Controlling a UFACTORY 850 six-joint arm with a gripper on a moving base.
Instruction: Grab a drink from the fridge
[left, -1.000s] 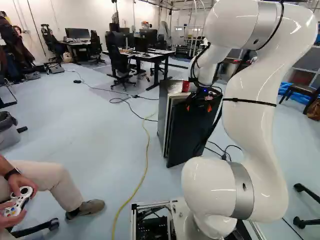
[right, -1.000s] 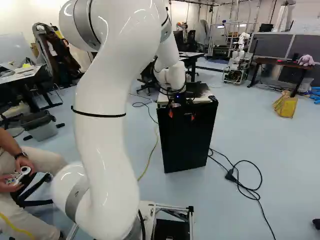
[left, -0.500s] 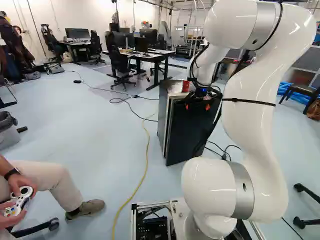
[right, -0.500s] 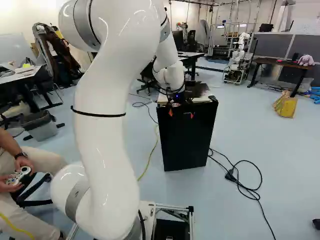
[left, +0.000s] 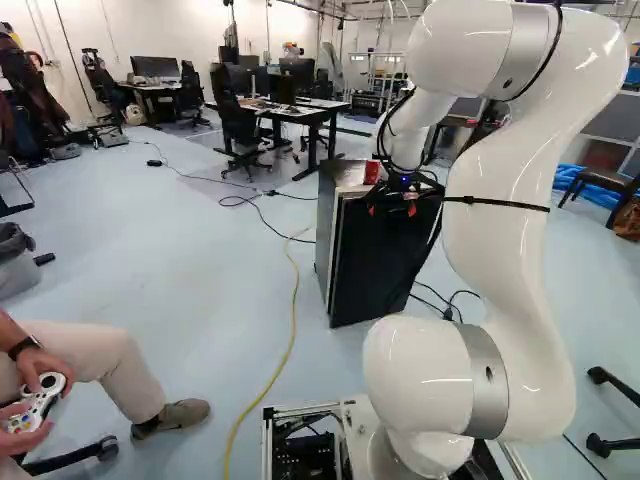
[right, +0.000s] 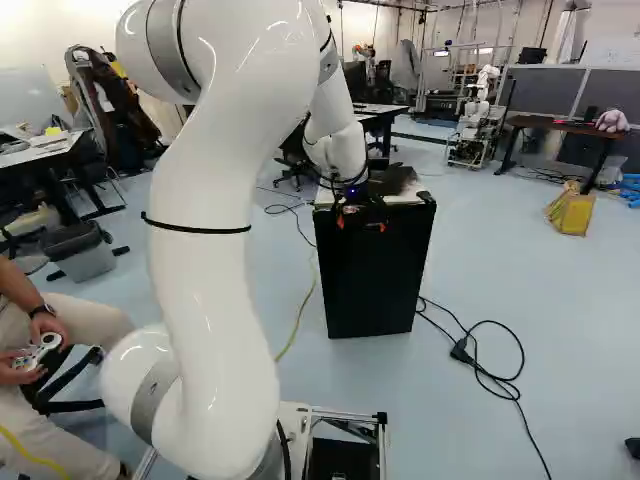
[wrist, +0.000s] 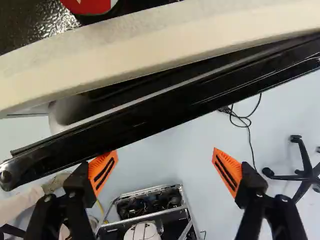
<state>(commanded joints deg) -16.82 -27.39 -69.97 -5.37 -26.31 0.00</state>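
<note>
At the top of the black fridge door my gripper hangs with its fingers apart. The fridge stands ahead, its door slightly ajar. In the wrist view a narrow dark gap runs between the door and the pale front edge of the fridge body. The gripper is open, nothing between its pads; one orange pad overlaps the door's outer edge, and whether it touches cannot be told. A red can stands on top of the fridge. No fridge contents show.
Black cables lie on the floor beside the fridge, and a yellow cable runs along its other side. A seated person holds a controller near the base. Behind are desks and chairs; another robot stands farther back.
The fridge door has swung slightly toward the fridge body, narrowing its gap. My gripper has shifted slightly along with it, staying open. The base has not moved.
</note>
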